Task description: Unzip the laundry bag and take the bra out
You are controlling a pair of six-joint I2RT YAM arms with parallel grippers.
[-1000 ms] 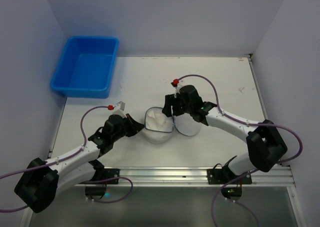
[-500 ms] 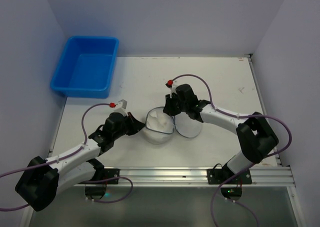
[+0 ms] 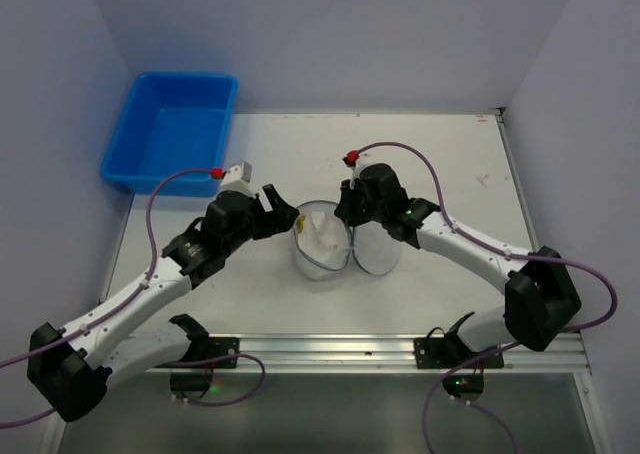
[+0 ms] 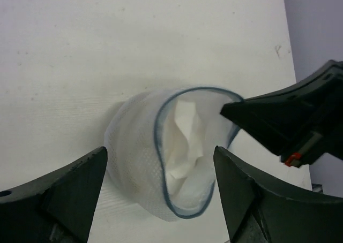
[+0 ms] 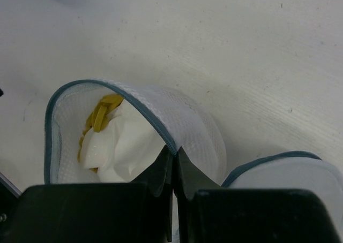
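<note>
The laundry bag (image 3: 306, 258) is a white mesh pouch with a blue-grey zip line, lying mid-table with its mouth gaping. Its round flap (image 3: 378, 256) hangs off to the right. Inside lies the bra (image 3: 323, 233), white and crumpled (image 4: 185, 141), with a yellow strap (image 5: 102, 114). My right gripper (image 3: 346, 217) is shut on the bag's rim (image 5: 174, 152), at the right side of the mouth. My left gripper (image 3: 283, 210) hovers open just left of the bag, holding nothing. In the left wrist view its fingers (image 4: 75, 192) straddle the bag (image 4: 134, 157) from above.
A blue plastic tub (image 3: 160, 182) stands at the far left corner of the table. Grey walls close in on the left, back and right. An aluminium rail (image 3: 330, 349) with the arm bases runs along the near edge.
My left gripper has let go of the bag's left side, opened wide and lifted away. My right gripper has shut on the rim, and the bag's mouth now stands more upright.
</note>
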